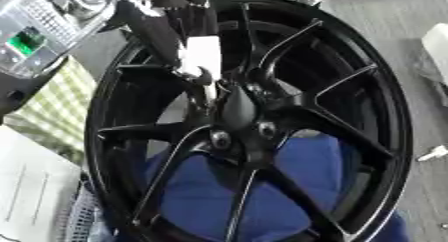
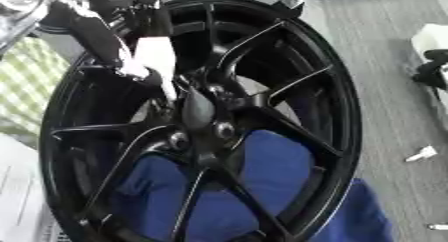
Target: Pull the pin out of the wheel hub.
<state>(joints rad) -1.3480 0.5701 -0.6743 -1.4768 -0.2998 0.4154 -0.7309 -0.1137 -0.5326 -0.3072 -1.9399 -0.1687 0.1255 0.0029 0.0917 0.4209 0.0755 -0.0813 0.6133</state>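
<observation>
My left robot hand [image 1: 197, 61] comes in from the upper left and sits over the black wheel hub [image 1: 241, 111], its fingers holding a white pin just above the hub's centre. Its dark fingers [image 1: 203, 77] curl downward toward the middle of the wheel. Just below my hand, two round bolt heads [image 1: 219, 138] show in the hub's centre. The wheel [image 2: 341, 136] stands tilted, its rim running round well beyond my hand on every side. Below my hand, behind the spokes, lies something blue [image 1: 219, 196]. To the left of my hand is a green-and-white checked cloth [image 1: 52, 106], and far to the lower right a small white object [image 2: 422, 153] lies on the grey floor [image 2: 394, 86].
</observation>
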